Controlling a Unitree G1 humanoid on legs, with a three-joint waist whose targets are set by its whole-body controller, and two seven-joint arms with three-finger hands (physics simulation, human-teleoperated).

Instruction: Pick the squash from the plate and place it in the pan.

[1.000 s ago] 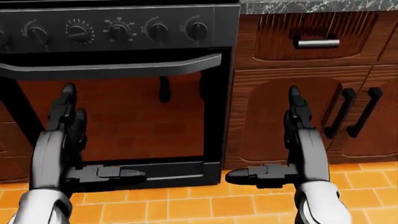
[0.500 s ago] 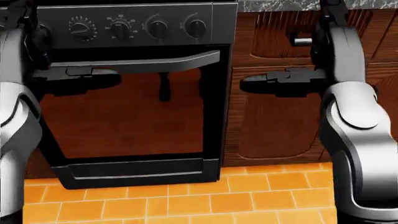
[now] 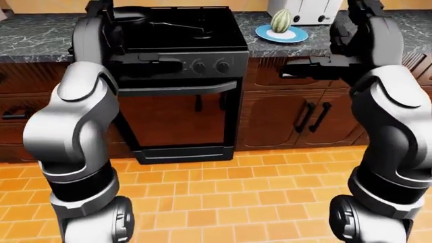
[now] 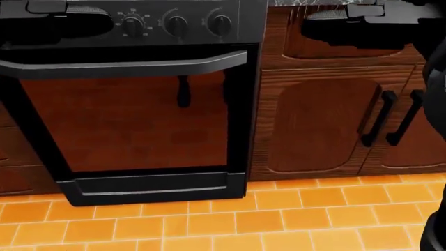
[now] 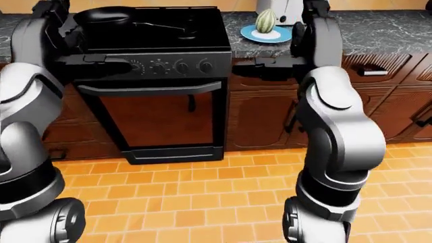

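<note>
Upright on the blue plate [image 3: 281, 34], squash [image 3: 281, 21] untouched; both hands raised, apparently open-fingered and empty.

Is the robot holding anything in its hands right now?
No. Both hands are raised and empty; the squash sits on its plate on the counter, clear of the right hand.

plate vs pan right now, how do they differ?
The plate is light blue; the pan is black. The plate sits on the grey marbled counter, right of the stove; the pan sits on the black stove top, at its left. The plate carries the squash, standing upright; nothing shows in the pan, though its inside is hard to see. Neither hand touches either one.
</note>
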